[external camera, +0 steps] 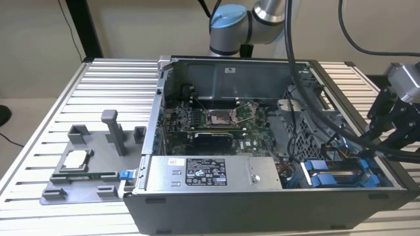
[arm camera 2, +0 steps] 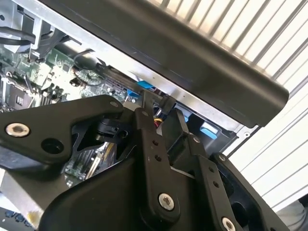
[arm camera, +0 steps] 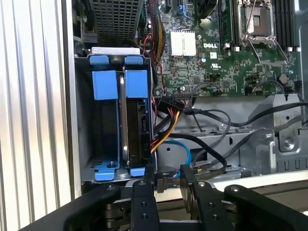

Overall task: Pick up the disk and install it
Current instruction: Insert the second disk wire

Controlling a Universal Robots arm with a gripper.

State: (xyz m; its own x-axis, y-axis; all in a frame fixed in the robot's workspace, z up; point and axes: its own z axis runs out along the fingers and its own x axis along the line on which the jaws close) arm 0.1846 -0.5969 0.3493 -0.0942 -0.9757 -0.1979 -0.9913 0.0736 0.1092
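Obs., single moment.

- Landmark: drive cage [arm camera: 84, 120], a metal bay in one corner of the open computer case [external camera: 262, 209].
- The disk [arm camera: 134, 127] stands on edge inside the drive cage, in the slot nearer the motherboard [arm camera: 216, 67]. Its blue bracket [arm camera: 136, 83] frames it, with the blue tab at the cage mouth. It looks seated down to the cage floor, though the edge-on angle hides the connector end, so full seating is my reading only.
- A second blue bracket [arm camera: 105, 84] sits in the cage slot beside the disk; no drive is visible in it.
- The gripper [arm camera: 166, 174] hangs just outside the cage, over the case wall. Its fingers [arm camera: 143, 190] are parted by a narrow gap. Nothing is clamped between them and neither touches the disk.
- Judgement: the edge-on stance is what the cage demands, since the bracket rails slide along the slot walls. The narrow gap suits a thin bracket tab.
- Power leads [arm camera: 166, 127] (red, yellow, black) bunch just beside the cage on the motherboard side, near the disk's flank.
- Well apart from the cage, outside the case, a grey fixture plate [external camera: 59, 189] carries a small square chip [external camera: 76, 160].
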